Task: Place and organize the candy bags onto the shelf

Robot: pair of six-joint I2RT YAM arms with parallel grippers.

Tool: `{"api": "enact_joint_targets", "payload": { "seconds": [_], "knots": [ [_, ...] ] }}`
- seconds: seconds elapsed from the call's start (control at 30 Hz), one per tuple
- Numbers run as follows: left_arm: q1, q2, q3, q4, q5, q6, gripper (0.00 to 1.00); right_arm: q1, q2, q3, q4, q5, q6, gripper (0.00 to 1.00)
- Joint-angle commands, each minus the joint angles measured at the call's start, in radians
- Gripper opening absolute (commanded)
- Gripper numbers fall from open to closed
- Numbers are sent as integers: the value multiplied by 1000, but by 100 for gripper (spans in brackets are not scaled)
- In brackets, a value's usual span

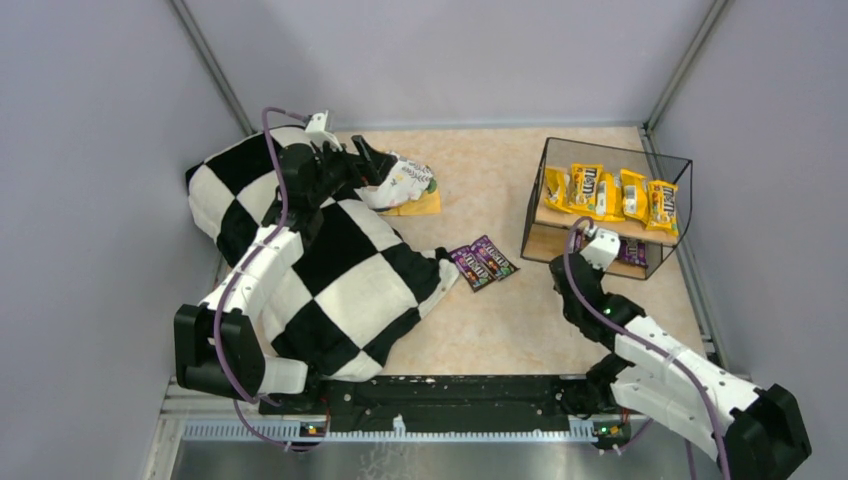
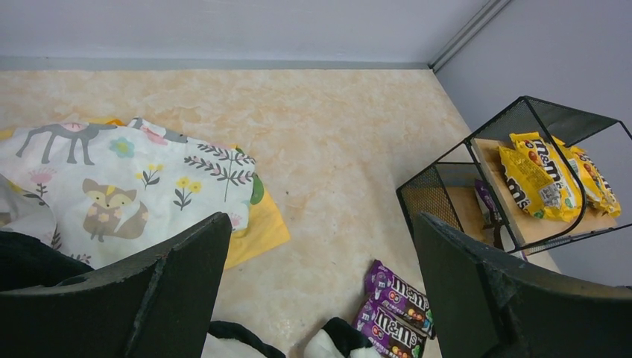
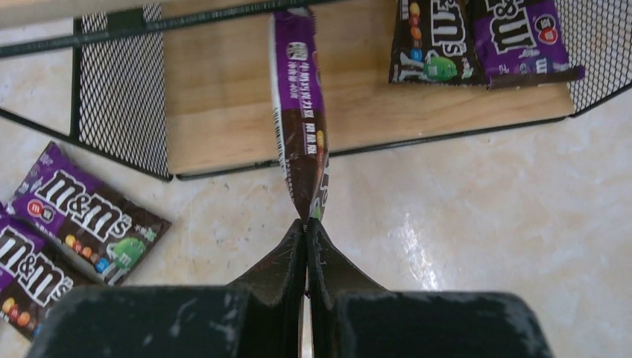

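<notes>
The right end effector [image 3: 306, 224] pinches a purple candy bag [image 3: 298, 119] edgewise at the shelf [image 3: 223, 112]; push deeper, release it flat.

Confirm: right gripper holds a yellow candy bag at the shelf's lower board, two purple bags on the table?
No: the right wrist view shows the held bag is purple, not yellow. The right gripper holds it at the lower board; two purple bags lie on the table.
</notes>
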Motion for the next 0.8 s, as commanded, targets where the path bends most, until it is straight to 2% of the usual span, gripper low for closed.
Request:
{"api": "enact_joint_targets", "payload": {
  "seconds": [0.0,0.33,0.7,0.77],
  "knots": [
    [-4,2,37,33,0,15,98,-50,70,15,206,53,-126,0],
    [-4,2,38,34,2,10,98,-68,275,75,280,156,-269,0],
    [-4,-6,37,34,5,7,99,-67,468,184,241,130,-292,0],
    [-4,-5,37,35,6,7,98,-68,468,185,235,79,-298,9]
  ]
}}
